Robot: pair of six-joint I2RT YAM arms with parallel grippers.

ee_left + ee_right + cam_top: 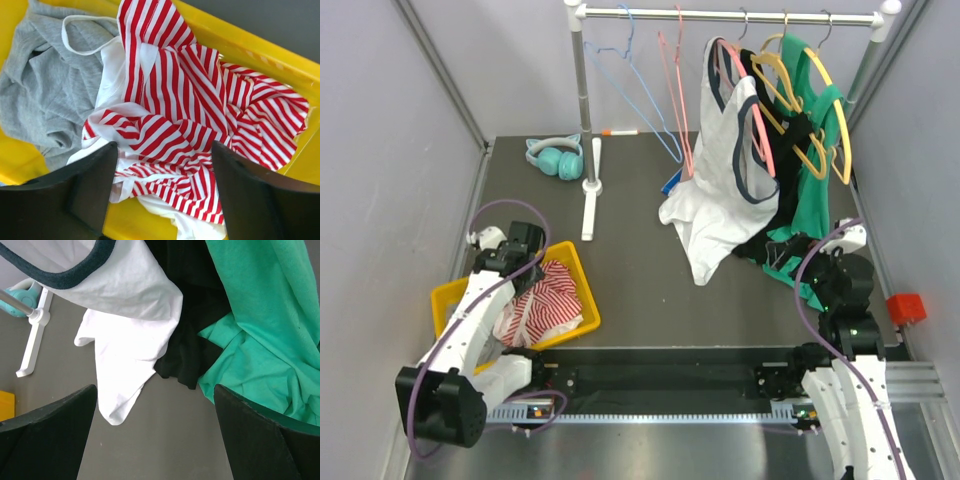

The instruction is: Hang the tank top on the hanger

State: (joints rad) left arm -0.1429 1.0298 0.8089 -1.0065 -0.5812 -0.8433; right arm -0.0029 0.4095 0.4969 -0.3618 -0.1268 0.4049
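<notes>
The red and white striped tank top (545,305) lies crumpled in a yellow bin (582,278); in the left wrist view the tank top (190,110) fills the frame over the bin (30,160). My left gripper (162,175) is open, its jaws straddling the fabric just above it, nothing gripped; it also shows in the top view (525,250). The salmon-pink thin hanger (672,90) hangs empty on the rail. My right gripper (155,435) is open and empty over bare table, near the hems of hanging garments; it sits at the right in the top view (840,262).
A rail on a white stand (588,190) carries a light blue hanger (635,85), a white top with navy trim (725,180), black and green garments (815,190). A grey garment (45,85) lies in the bin. Teal headphones (556,156) sit at back left. A red block (906,307) is at right.
</notes>
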